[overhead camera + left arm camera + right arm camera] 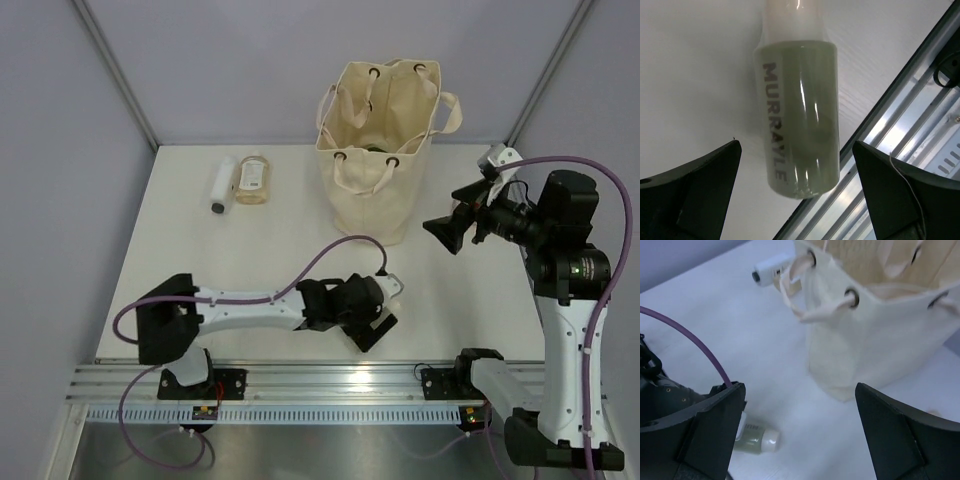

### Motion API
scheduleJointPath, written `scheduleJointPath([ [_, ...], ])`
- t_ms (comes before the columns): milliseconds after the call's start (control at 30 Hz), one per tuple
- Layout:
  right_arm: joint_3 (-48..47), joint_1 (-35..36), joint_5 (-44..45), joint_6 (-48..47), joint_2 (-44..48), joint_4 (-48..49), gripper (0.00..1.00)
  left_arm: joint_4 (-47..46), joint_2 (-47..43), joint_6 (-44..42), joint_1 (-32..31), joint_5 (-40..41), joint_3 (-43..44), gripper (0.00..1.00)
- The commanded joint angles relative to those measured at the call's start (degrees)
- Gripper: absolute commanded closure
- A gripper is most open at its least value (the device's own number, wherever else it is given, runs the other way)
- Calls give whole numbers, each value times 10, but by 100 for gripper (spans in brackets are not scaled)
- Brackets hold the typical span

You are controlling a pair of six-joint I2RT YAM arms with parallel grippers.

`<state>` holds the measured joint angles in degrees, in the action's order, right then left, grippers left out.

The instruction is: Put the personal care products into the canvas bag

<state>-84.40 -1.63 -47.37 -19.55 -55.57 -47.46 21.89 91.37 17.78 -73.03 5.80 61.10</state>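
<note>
Straddling the sage green bottle (800,115), the left gripper (796,145) is fully spread, its 2 dark fingers (695,190) either side of the bottle and clear of it. Nothing is gripped, which looks like a line-up for a pick. The bottle lies on its side on the white table (200,290), just beside the ribbed aluminium rail (900,125). It is a glossy translucent cylinder with dark lettering and a pale rounded cap (795,20). The right gripper (800,386) hangs raised beside the canvas bag (375,140), jaws wide and empty. The soft cream bag stands upright and open-mouthed, rope handles through dark eyelets, which suits drops from above. At the far left, a white tube (222,185) and an amber bottle (253,178) lie side by side
</note>
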Motion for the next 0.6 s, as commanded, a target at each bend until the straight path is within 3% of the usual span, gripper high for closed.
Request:
scheduleJointPath([
  [0,114,-42,-23,-15,30,-22,0,45,86,8,-20,61,80,1],
  [100,185,-78,-24,-11,71,-20,0,76,150,21,-32,86,137,1],
  [200,217,-108,-36,0,93,-8,1,73,179,30,-40,111,140,3],
  [333,248,-145,-62,17,100,25,1,62,202,52,-40,150,129,12],
  [467,276,-181,-109,32,100,47,0,25,189,50,-40,157,96,32],
  [567,303,-198,-127,34,107,62,0,9,169,41,-40,147,79,64],
])
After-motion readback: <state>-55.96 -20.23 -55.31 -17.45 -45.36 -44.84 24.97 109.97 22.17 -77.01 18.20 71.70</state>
